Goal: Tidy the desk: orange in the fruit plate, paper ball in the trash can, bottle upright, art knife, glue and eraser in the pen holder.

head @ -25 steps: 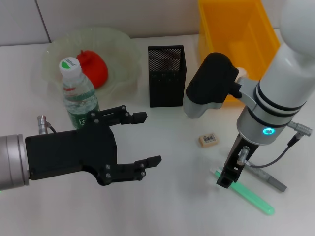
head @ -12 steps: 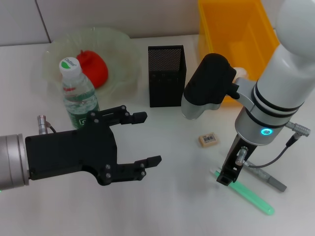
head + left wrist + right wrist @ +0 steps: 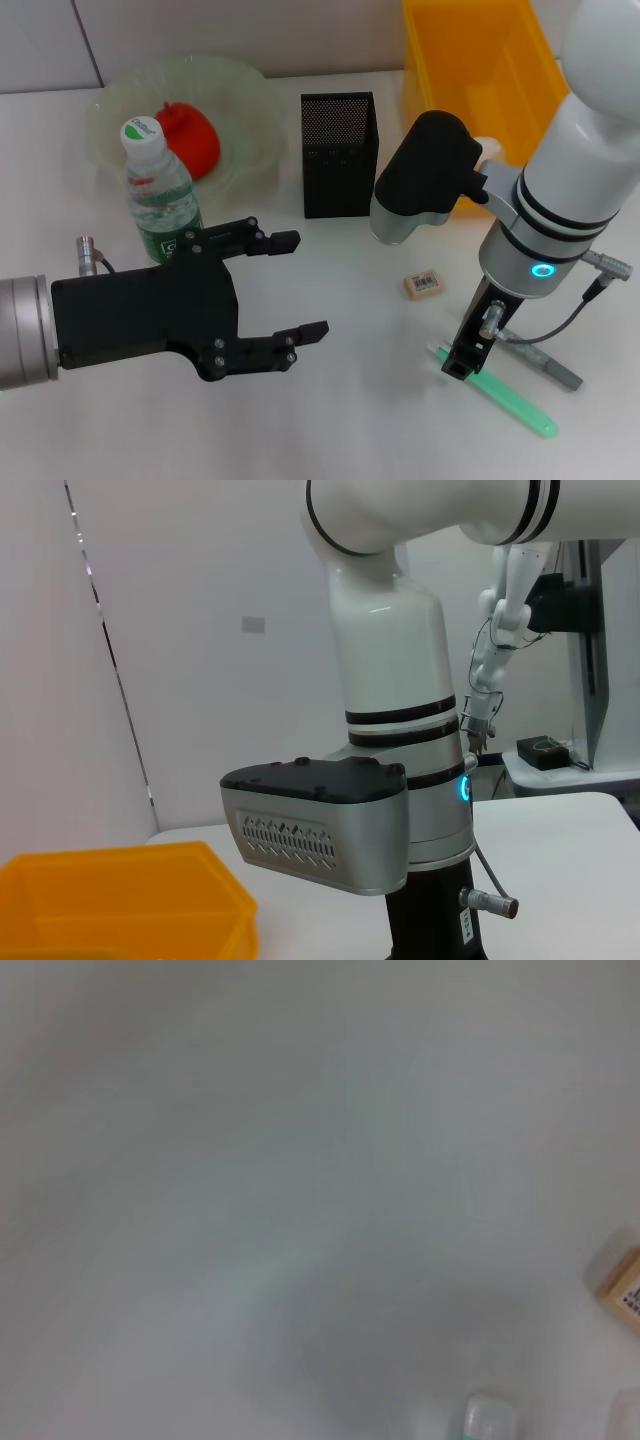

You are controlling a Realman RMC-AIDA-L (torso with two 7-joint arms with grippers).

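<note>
From the head camera I see a white desk (image 3: 330,420) with my left gripper (image 3: 300,285) hovering well up on the left, its two black fingers (image 3: 268,239) spread wide apart and holding nothing. Just behind it the bottle (image 3: 158,190) stands upright with its white cap on top. Behind the bottle the orange (image 3: 190,138) sits inside the pale green fruit plate (image 3: 250,100). The black mesh pen holder (image 3: 339,155) stands upright near the middle of the desk, and the yellow trash can (image 3: 480,70) stands to its right at the back. My right arm reaches straight down on the right side, and my right gripper (image 3: 461,362) is at the far end of a green pen-shaped tool (image 3: 510,400) lying flat on the desk; I cannot tell whether its fingers are apart or together. A grey pen-shaped tool (image 3: 545,365) lies just beside the green one. The eraser (image 3: 423,284) lies flat on the desk between the pen holder and the right gripper, touching neither. The right wrist camera shows mostly blurred white desk, with the eraser (image 3: 622,1288) at one edge.
</note>
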